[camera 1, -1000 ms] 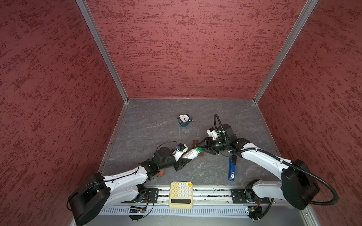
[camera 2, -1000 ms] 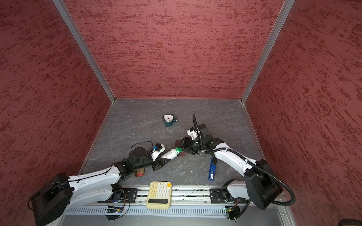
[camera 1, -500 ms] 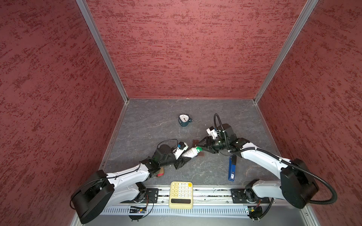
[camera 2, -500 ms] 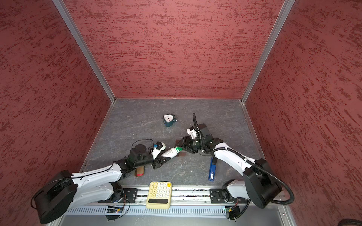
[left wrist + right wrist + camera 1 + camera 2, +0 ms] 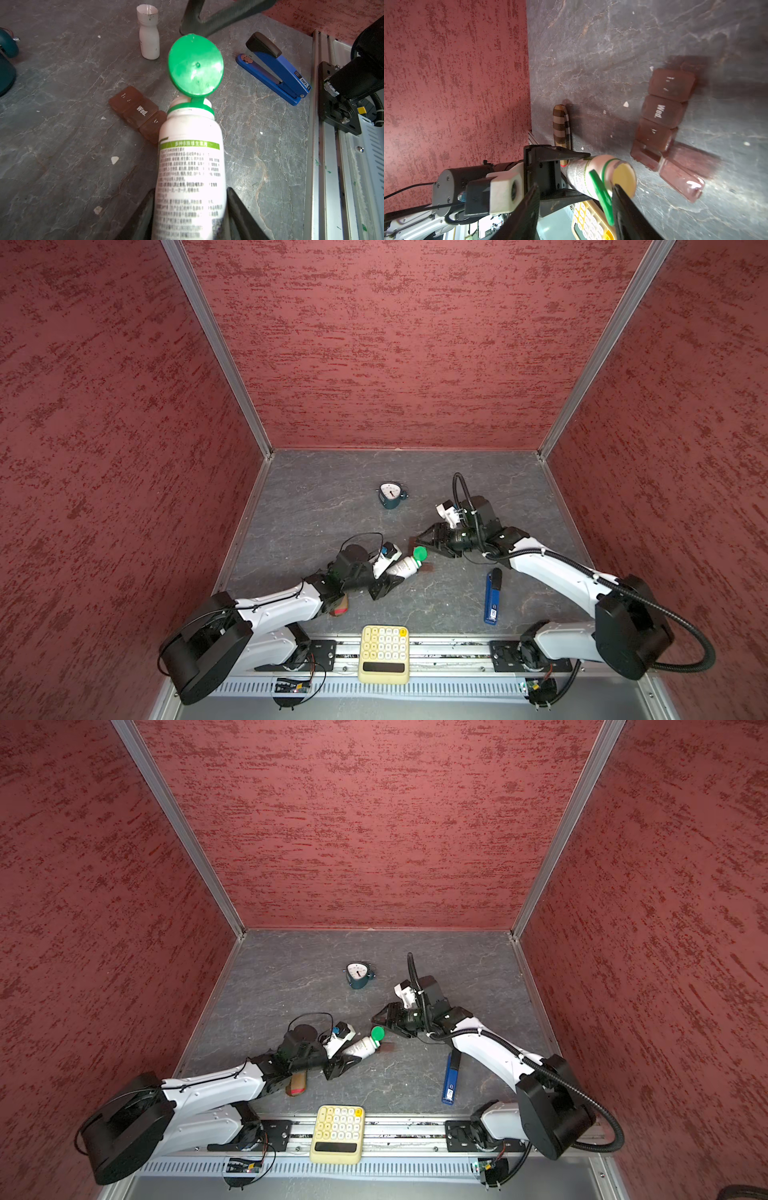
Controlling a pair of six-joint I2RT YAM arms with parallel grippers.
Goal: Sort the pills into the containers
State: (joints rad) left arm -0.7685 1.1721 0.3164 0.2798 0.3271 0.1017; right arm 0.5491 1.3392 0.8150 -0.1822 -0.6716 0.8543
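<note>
My left gripper [image 5: 190, 191] is shut on a white bottle [image 5: 191, 166] that lies tilted low over the floor. Its green flip lid [image 5: 195, 66] stands open. In both top views the left gripper [image 5: 390, 574] [image 5: 349, 1056] and the bottle [image 5: 401, 568] [image 5: 361, 1046] sit near the middle. My right gripper [image 5: 576, 187] [image 5: 423, 546] is open, and the lid [image 5: 602, 197] lies against one finger. The brown containers [image 5: 137, 112] [image 5: 662, 108] lie beside the bottle's mouth, one lid open. The open lid [image 5: 681, 180] joins them at an angle. A few tiny white flecks show on the floor.
A small white bottle [image 5: 149, 41] stands open behind the containers. A blue stapler [image 5: 492, 593] lies to the right and a teal clock [image 5: 390, 494] further back. A yellow calculator [image 5: 384, 649] rests on the front rail. A striped brown object [image 5: 560, 126] lies under my left arm.
My right gripper's jaws have narrowed a little at the green lid. My left arm has lowered the bottle slightly.
</note>
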